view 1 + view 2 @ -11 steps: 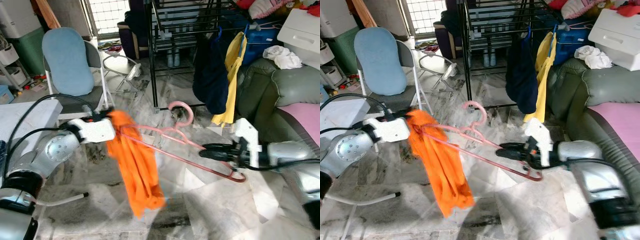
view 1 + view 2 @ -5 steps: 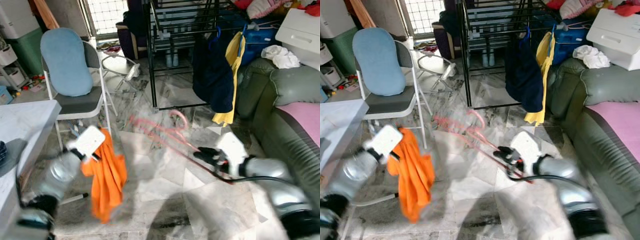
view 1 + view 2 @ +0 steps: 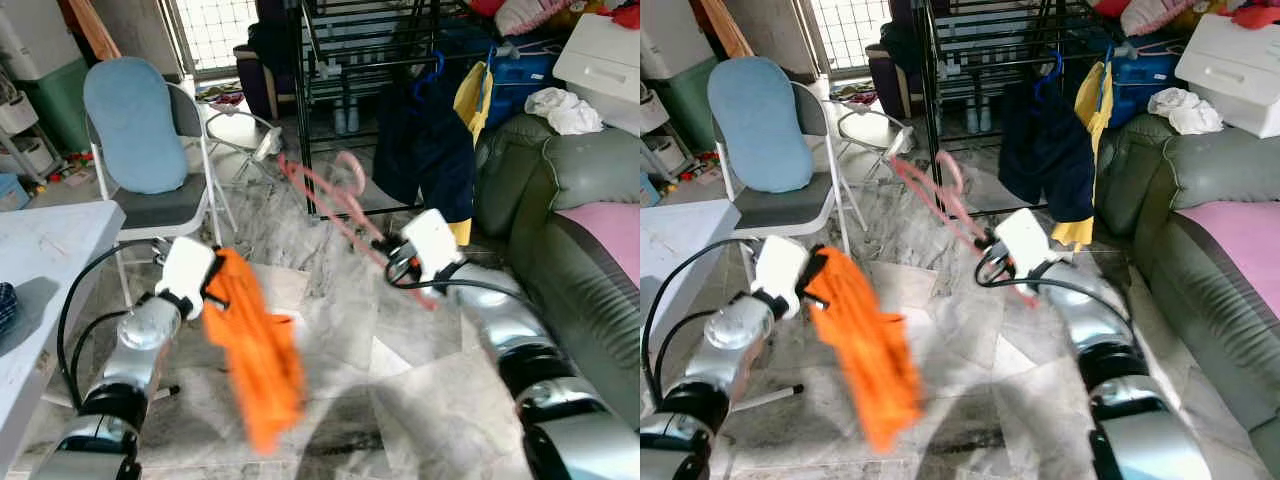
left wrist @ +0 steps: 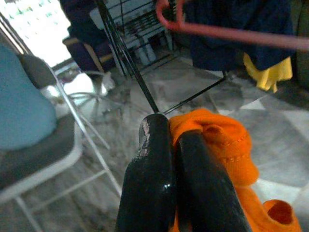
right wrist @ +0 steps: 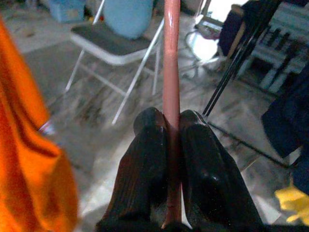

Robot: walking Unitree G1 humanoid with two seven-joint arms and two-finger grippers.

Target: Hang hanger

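A pink hanger [image 3: 330, 195] is raised in front of the black drying rack [image 3: 340, 60], tilted, with its hook [image 3: 350, 165] uppermost. My right gripper [image 3: 385, 250] is shut on its lower bar; in the right wrist view the bar [image 5: 171, 58] runs between the closed fingers [image 5: 149, 145]. My left gripper [image 3: 215, 275] is shut on an orange garment [image 3: 255, 350] that hangs loose below it, apart from the hanger. The left wrist view has the orange cloth [image 4: 217, 140] bunched against the closed fingers [image 4: 154, 159].
A navy garment [image 3: 425, 140] and a yellow one [image 3: 470, 95] hang on the rack. A folding chair with a blue cushion [image 3: 140, 130] stands at the left, beside a white table [image 3: 40, 250]. A green sofa [image 3: 560, 200] lies at the right.
The hanger has come away from the orange garment, and my right gripper has carried it towards the rack. My left gripper moved down with the garment.
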